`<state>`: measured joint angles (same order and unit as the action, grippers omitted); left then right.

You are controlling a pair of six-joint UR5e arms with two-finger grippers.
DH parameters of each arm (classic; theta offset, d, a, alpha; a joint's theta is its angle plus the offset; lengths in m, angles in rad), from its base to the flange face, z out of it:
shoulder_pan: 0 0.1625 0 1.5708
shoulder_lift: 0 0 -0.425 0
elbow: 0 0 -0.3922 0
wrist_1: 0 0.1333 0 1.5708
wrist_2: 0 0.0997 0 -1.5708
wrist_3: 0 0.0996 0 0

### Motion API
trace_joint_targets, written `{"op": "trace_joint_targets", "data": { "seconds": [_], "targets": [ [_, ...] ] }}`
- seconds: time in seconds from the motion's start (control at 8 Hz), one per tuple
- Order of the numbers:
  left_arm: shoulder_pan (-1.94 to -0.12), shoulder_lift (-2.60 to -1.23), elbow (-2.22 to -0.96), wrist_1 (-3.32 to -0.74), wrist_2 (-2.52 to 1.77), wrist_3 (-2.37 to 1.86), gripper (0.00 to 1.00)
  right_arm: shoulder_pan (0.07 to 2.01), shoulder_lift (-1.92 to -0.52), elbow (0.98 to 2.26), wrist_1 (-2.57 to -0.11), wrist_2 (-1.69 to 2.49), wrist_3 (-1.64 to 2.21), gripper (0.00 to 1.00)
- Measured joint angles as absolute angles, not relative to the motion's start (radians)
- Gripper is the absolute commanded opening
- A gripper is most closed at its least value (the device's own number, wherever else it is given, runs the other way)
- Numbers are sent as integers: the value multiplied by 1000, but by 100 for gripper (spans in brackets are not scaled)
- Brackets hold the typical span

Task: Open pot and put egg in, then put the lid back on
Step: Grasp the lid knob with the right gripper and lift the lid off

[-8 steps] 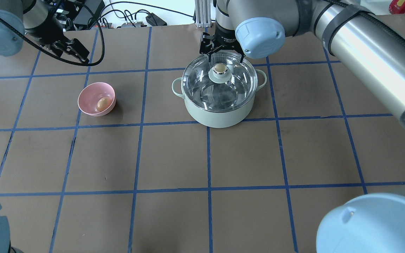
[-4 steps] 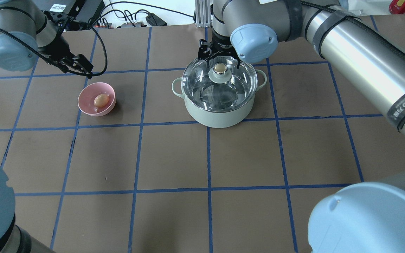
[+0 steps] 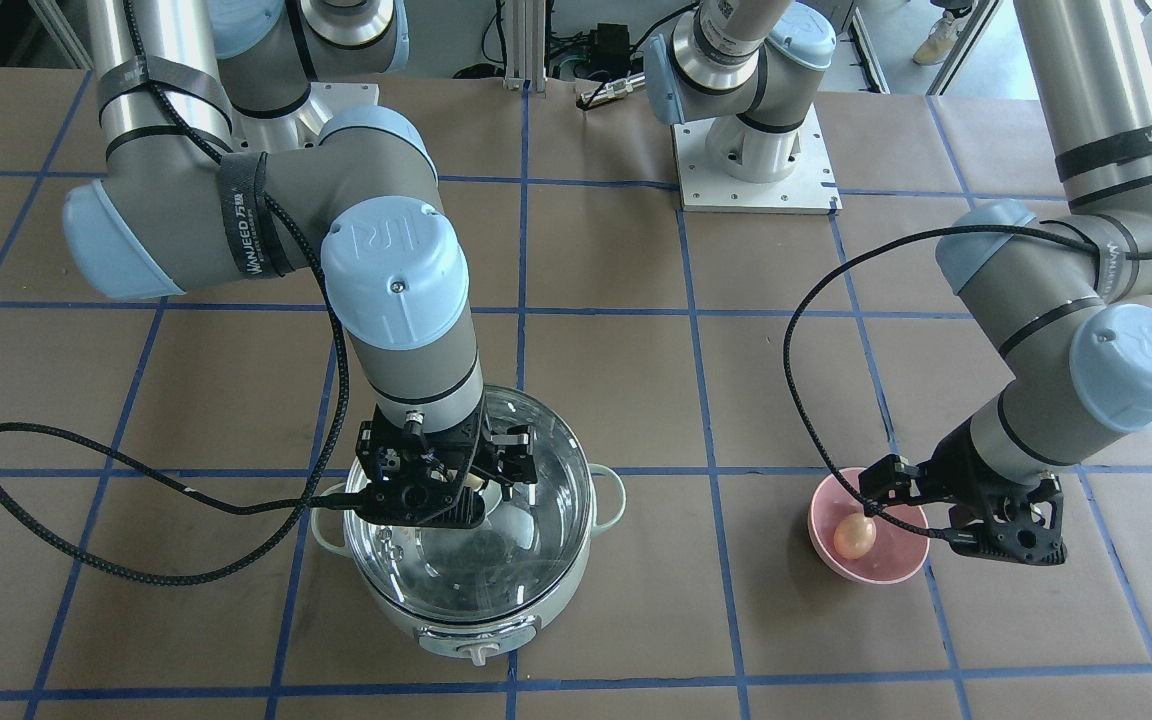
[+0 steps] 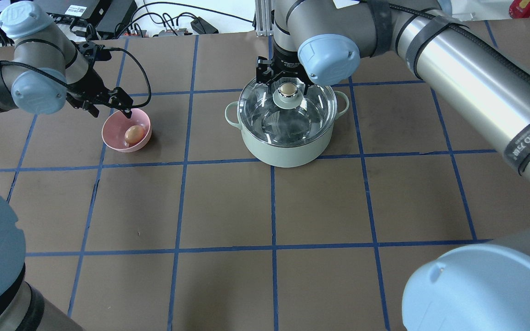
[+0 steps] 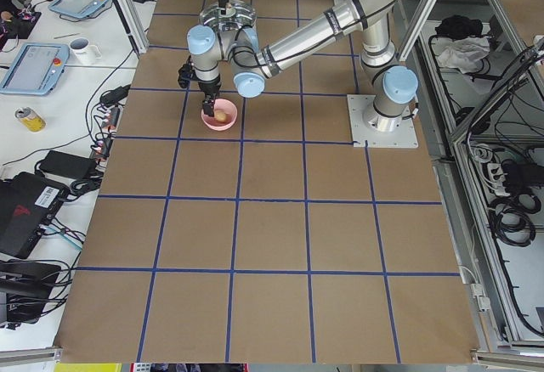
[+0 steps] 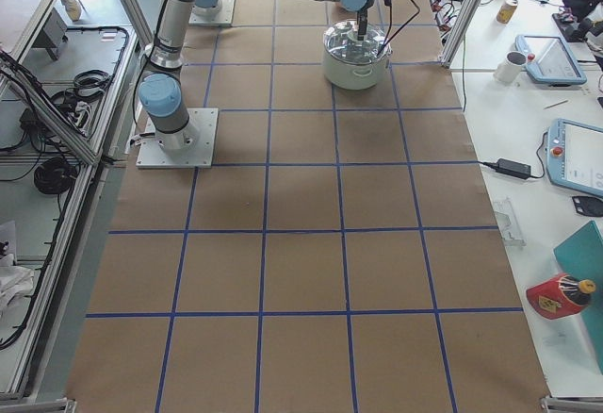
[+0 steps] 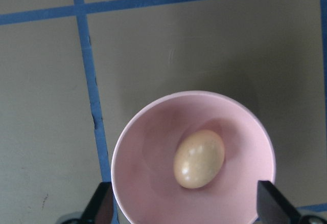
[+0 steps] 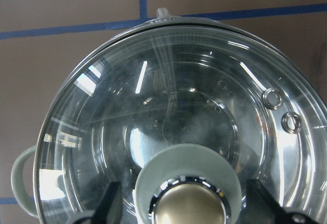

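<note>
The pot [image 4: 288, 149] sits on the desk [image 4: 228, 207], lid [image 4: 288, 117] on; the egg [image 4: 134, 134] lies in a bowl [image 4: 108, 138]. The right tool [image 4: 286, 82] is spread round the knob [image 4: 287, 90] (not squeezing yet), so to open the pot I think it should pinch, then lift. The left tool [image 7: 185, 198] hangs spread over the egg.

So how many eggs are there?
1. The egg lies in the pink bowl, under the open left gripper. The pot is closed by its lid, and through the glass no egg shows inside.
</note>
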<state>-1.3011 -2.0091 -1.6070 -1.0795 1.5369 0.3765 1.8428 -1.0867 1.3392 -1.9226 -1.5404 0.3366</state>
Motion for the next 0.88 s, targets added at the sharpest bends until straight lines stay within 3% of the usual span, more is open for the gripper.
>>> {"op": "trace_joint_targets", "data": {
  "seconds": [0.25, 0.38, 0.88],
  "targets": [
    [-1301, -2035, -1614, -1064, 1536, 336, 85, 1844, -1086, 1341, -1921, -1526, 337, 6],
    [-1301, -2048, -1615, -1061, 1536, 328, 87, 1844, -1088, 1342, -1916, -1525, 335, 0],
    [-1304, -2068, -1634, -1056, 1506, 234, 87, 1820, -1140, 1340, -1862, -1529, 247, 0]
  ]
}}
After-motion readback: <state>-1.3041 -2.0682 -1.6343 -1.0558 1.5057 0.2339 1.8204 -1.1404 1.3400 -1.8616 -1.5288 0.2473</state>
